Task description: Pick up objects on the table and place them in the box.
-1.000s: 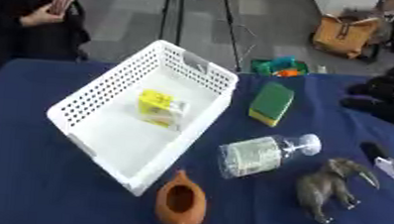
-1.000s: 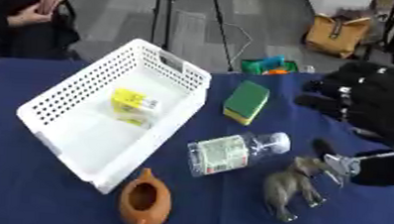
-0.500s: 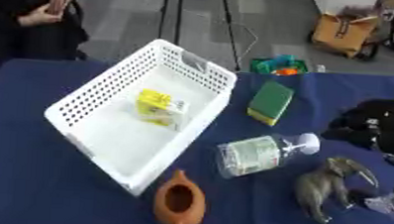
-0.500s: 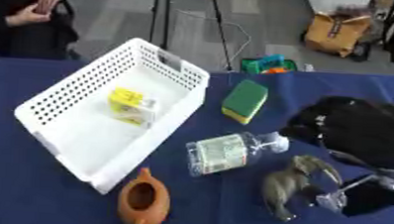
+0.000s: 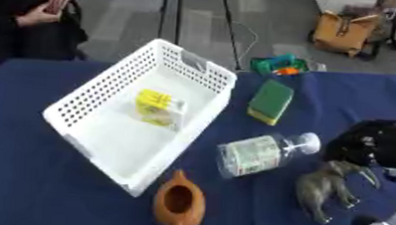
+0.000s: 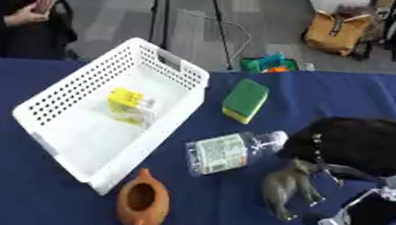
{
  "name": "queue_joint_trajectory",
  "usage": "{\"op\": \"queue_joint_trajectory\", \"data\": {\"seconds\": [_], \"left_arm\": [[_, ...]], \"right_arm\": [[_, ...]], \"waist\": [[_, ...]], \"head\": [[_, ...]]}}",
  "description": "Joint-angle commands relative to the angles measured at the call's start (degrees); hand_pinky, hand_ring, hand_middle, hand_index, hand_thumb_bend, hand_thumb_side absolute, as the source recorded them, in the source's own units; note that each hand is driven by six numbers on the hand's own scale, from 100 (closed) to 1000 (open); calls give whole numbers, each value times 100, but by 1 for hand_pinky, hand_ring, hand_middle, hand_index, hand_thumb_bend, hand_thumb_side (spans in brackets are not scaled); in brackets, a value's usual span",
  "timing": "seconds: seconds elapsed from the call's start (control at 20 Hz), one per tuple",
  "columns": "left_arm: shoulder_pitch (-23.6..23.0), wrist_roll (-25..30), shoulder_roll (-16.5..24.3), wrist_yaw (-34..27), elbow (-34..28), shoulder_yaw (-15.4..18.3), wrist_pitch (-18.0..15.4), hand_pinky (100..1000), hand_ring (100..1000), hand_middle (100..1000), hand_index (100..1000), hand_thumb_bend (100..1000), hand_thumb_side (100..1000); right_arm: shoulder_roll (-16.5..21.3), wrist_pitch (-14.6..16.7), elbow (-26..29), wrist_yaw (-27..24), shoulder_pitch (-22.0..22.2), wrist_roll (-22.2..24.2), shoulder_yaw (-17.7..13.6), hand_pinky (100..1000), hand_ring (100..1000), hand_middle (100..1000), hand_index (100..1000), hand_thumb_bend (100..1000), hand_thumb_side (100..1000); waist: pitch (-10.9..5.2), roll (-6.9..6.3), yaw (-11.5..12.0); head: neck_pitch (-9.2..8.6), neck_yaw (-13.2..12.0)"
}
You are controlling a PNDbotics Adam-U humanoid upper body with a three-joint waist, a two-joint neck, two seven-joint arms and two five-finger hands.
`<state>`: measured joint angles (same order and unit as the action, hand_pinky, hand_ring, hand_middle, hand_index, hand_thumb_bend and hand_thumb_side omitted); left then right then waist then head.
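A white perforated basket point(image 5: 117, 139) lies askew on the blue table's left half, with a yellow carton point(image 5: 156, 107) inside it. Right of it lie a green and yellow sponge point(image 5: 270, 100) and a clear plastic bottle point(image 5: 260, 154) on its side. A grey elephant figurine point(image 5: 327, 188) stands right of the bottle. A brown clay pot point(image 5: 177, 204) sits near the front edge. My black right hand point(image 6: 361, 143) reaches in from the right, open, its fingers just over the elephant's head and its thumb point(image 6: 362, 216) spread low to the right. My left hand shows in neither view.
A green and orange object point(image 5: 279, 65) sits on the floor beyond the table's far edge. Beyond the table are tripod legs, a tan bag point(image 5: 342, 32) on the floor, and a seated person at the far left.
My right hand has come down and leftward from the table's right edge until it hangs over the elephant's head. The objects have stayed in place.
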<state>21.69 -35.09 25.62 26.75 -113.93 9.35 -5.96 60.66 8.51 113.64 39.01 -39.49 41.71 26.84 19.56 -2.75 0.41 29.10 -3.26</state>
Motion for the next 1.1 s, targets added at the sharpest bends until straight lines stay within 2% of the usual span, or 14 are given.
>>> {"op": "queue_joint_trajectory", "data": {"seconds": [0.05, 0.25, 0.4, 0.65, 0.8, 1.0, 1.1], "left_arm": [[49, 31, 110, 13, -66, 16, -1, 590, 670, 741, 799, 100, 944], [53, 51, 98, 15, -66, 9, 2, 589, 669, 739, 797, 100, 938], [56, 80, 91, 23, -66, 2, 4, 589, 669, 739, 795, 100, 935], [71, 117, 88, 25, -66, -6, 3, 588, 668, 739, 795, 100, 934], [80, 130, 85, 23, -66, -8, 3, 588, 668, 739, 794, 100, 933], [91, 142, 85, 24, -66, -10, 0, 588, 668, 739, 794, 100, 932], [105, 144, 83, 23, -66, -13, -1, 588, 669, 739, 793, 100, 931]], "right_arm": [[71, -15, 95, 113, -23, -80, -136, 955, 925, 879, 1000, 383, 481], [67, -145, 95, 333, 8, -281, -103, 941, 911, 864, 1000, 399, 449], [50, -215, 95, 579, 9, -368, -58, 954, 918, 898, 1000, 385, 482], [-19, -301, 95, 902, -8, -394, 18, 955, 919, 900, 989, 378, 492], [-65, -375, 95, 897, -13, -303, 73, 956, 925, 902, 998, 383, 508], [-108, -401, 95, 859, -57, -104, 141, 961, 931, 907, 1000, 414, 485], [-129, -422, 95, 843, -67, 123, 225, 962, 931, 904, 1000, 421, 479]], "waist": [[-85, 5, 3], [-75, 2, 16], [-66, 2, 30], [-56, -4, 60], [-49, -6, 75], [-45, -3, 83], [-38, 2, 99]], "head": [[-70, 30], [-90, 72], [-98, 107], [-105, 123], [-115, 132], [-103, 137], [-109, 153]]}}
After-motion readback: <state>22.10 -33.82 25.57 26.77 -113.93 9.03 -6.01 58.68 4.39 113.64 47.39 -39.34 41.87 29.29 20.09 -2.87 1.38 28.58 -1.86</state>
